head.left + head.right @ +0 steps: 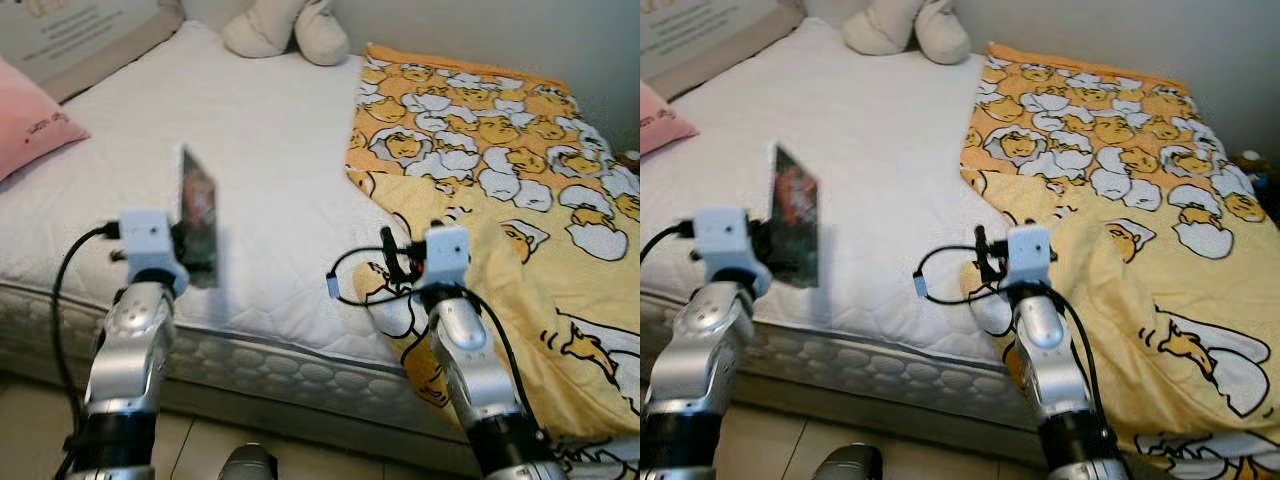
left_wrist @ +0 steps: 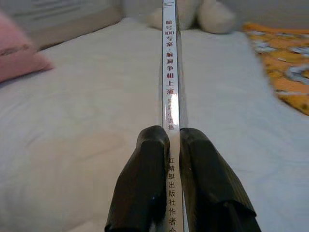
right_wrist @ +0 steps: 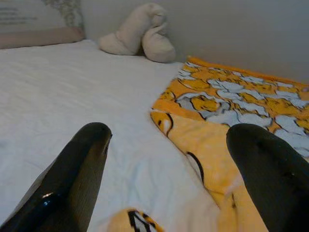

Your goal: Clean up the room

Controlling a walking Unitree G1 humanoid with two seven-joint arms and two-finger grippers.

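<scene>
Fingers of the left gripper point(image 2: 174, 145) clamped a thin book point(image 1: 198, 215) upright above the white mattress point(image 1: 270, 180); the right gripper point(image 3: 169, 145) hung spread beside the yellow blanket's point(image 1: 500, 170) edge.

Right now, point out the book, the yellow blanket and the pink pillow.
book point(image 1: 199, 215), left eye view, on its cover above the left tool.
yellow blanket point(image 1: 500, 170), left eye view, on the duck print at its middle.
pink pillow point(image 1: 30, 125), left eye view, on its front face.
</scene>
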